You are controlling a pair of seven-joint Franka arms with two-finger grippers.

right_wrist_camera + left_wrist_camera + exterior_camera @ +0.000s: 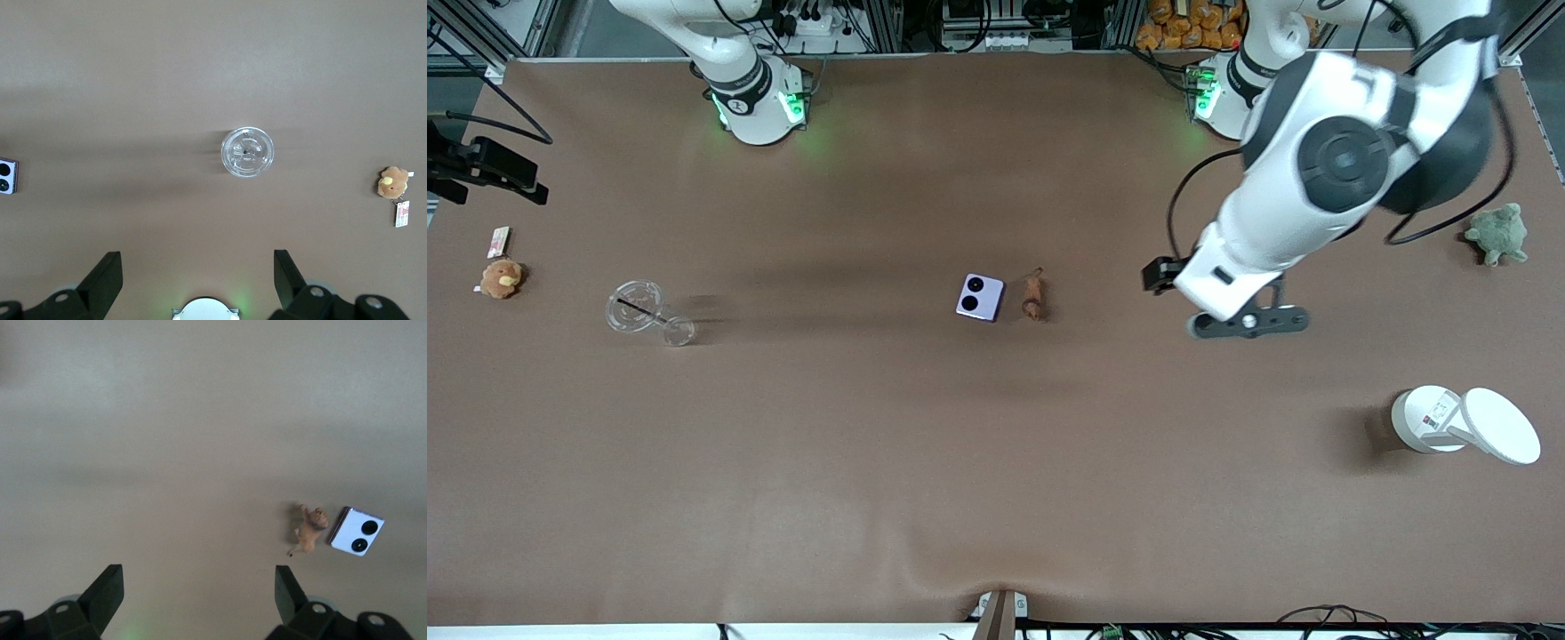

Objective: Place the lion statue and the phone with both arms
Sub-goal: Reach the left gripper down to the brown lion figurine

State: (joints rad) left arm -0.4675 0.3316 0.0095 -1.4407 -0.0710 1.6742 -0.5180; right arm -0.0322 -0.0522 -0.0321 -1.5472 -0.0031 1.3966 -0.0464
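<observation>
Two grippers, both with fingers spread apart and holding nothing. Left gripper (199, 593) hangs over bare table toward the left arm's end. Right gripper (198, 273) hangs over the table above a clear glass cup (247, 152). Lion statue (1034, 297) and phone (980, 297) lie mid-table, just beside each other, apart.

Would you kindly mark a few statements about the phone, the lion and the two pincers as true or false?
1. The phone and lion lie side by side, apart. True.
2. The left pincer holds the lion. False: it is open and empty, above bare table.
3. The right pincer is open. True.
4. The phone lies inside the clear cup. False: it lies on the table, well away from the cup.
</observation>
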